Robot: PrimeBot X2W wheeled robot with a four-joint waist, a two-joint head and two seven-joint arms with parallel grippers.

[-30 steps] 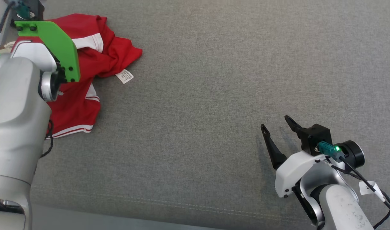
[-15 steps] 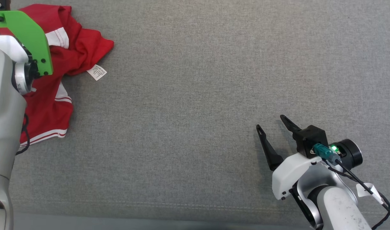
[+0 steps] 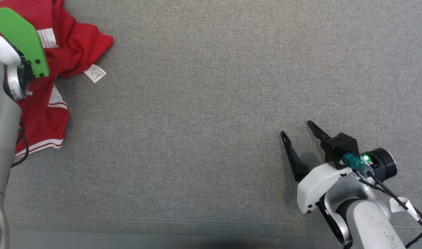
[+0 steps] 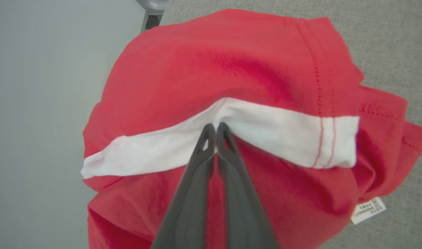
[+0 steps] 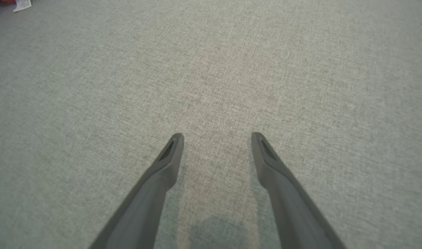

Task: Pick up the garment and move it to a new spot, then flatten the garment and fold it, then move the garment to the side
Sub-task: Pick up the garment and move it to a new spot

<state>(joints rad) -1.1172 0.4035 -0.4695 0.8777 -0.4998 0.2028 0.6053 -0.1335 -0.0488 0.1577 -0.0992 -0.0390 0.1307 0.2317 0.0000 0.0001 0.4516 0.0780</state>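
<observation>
- A worktop (image 3: 211, 103) covered in grey woven cloth takes up the scene, bare across its middle and right.
- The garment (image 3: 76, 48), red with white trim, lies crumpled at the far left of the head view. A white label (image 3: 95, 73) sticks out on the side toward the open middle.
- In the left wrist view the left hand (image 4: 216, 128) has its two dark fingers pressed together on the white band (image 4: 273, 128). The cloth puckers up into the tips, so it holds a pinch of the garment.
- The right hand (image 3: 296, 127) hovers low at the lower right, fingers spread wide and holding nothing, with only grey cloth between them.
- The left hand is right on the garment and the right hand is well apart from it, so the pickup looks to be the left arm's job.
- In the head view the heap runs top to bottom along the left edge, partly hidden by a green plate (image 3: 20, 38) on that arm. The free space for a new spot lies to its right, toward the right hand.
- The pinch holds one fold only, so the rest will likely hang and drag when lifted.
</observation>
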